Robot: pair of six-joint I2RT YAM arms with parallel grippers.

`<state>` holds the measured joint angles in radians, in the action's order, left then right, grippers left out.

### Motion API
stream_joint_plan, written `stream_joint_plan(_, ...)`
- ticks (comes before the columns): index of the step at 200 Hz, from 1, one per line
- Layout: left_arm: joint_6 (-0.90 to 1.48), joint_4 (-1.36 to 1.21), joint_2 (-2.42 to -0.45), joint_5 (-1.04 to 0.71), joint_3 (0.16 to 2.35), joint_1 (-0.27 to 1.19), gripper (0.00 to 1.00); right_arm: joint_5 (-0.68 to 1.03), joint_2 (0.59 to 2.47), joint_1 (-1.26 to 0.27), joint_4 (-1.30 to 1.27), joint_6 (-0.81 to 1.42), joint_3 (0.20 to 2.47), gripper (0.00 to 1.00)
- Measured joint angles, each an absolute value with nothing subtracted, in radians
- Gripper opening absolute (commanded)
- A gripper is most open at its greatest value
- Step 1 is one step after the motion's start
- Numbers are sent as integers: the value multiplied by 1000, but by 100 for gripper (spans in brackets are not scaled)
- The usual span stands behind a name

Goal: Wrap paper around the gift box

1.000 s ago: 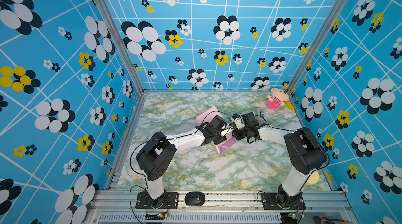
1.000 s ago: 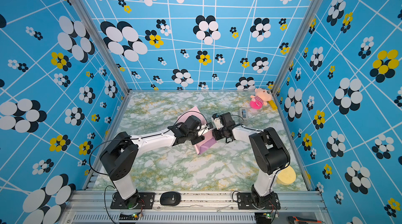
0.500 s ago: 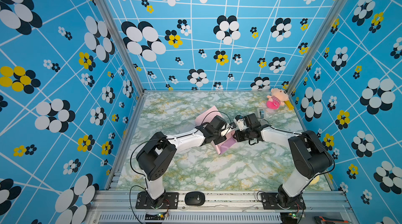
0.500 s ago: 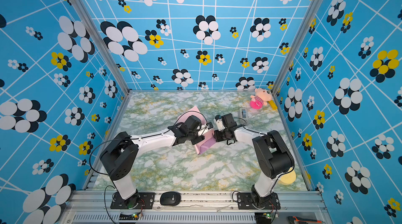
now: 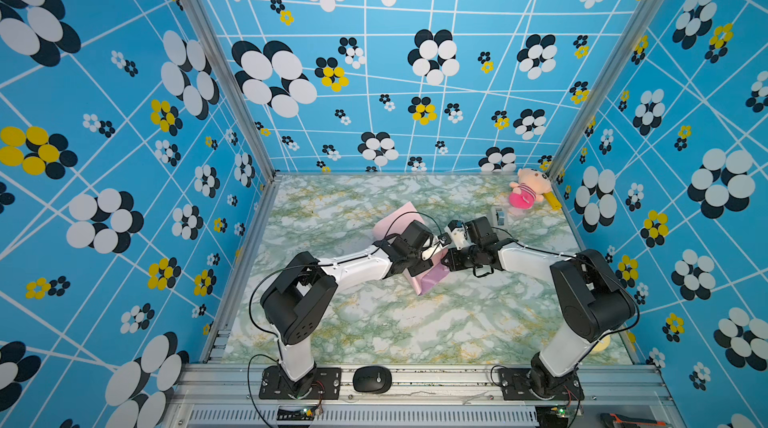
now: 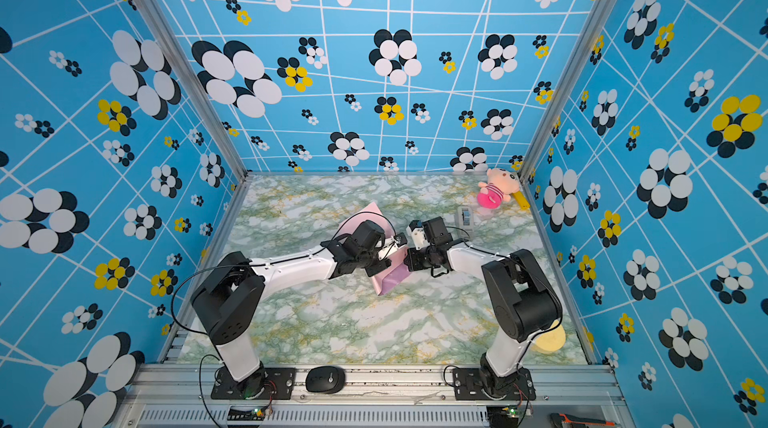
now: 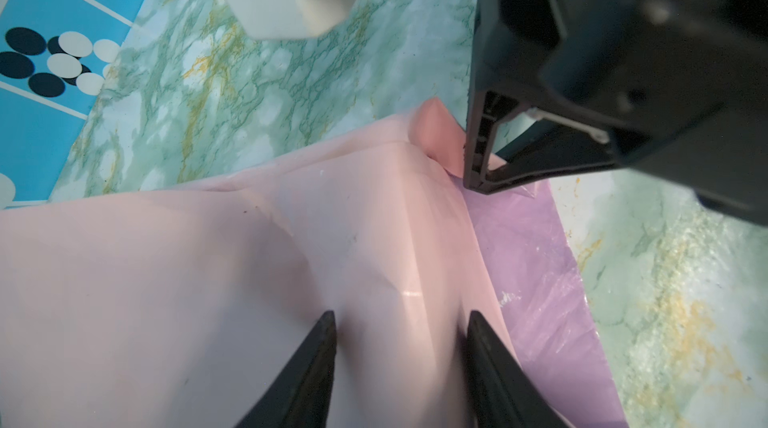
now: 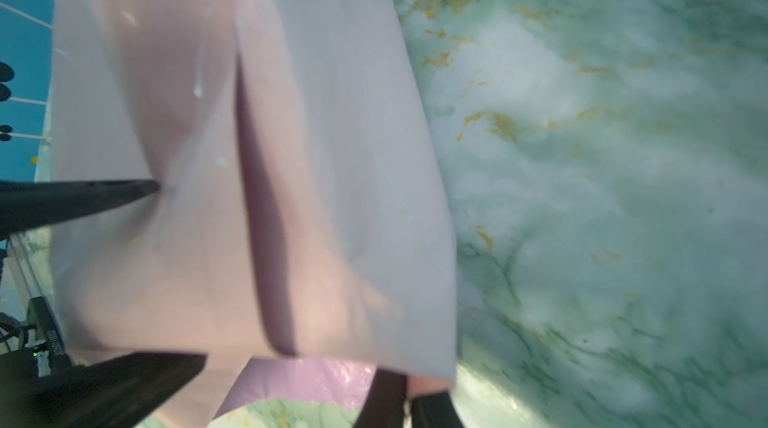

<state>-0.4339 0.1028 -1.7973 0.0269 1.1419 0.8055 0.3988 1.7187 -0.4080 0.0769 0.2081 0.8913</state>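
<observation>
The gift box is hidden under the paper. In both top views the paper (image 5: 432, 278) (image 6: 392, 276) lies mid-table, pale pink face outward and folded up over a boxy shape, with a lilac flap on the table. In the left wrist view my left gripper (image 7: 401, 322) stands open, both fingertips (image 7: 328, 324) pressed on the pink paper (image 7: 208, 280). My right gripper (image 8: 409, 401) is shut on the paper's lower edge (image 8: 332, 155), at the corner of the fold. The two grippers meet over the paper (image 5: 434, 247) (image 5: 446, 258).
A pink plush toy (image 5: 525, 193) and a yellow stick (image 5: 555, 200) lie at the back right corner, with a grey tape dispenser (image 5: 500, 216) just in front of them. A pale yellow disc (image 5: 600, 342) sits behind the right arm's base. A black mouse (image 5: 372, 380) rests on the front rail.
My right gripper has closed on the paper's edge, and its arm has shifted slightly sideways. The left arm has stayed put.
</observation>
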Motion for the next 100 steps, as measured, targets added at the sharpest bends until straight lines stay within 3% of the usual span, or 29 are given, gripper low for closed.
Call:
stream_joint_plan(72, -434, 102, -1797, 27, 1143, 805, 51, 444, 1777, -445, -17, 283, 892, 10)
stream_joint_plan(100, -433, 100, -1799, 35, 1143, 804, 51, 463, 1791, -446, -68, 338, 876, 19)
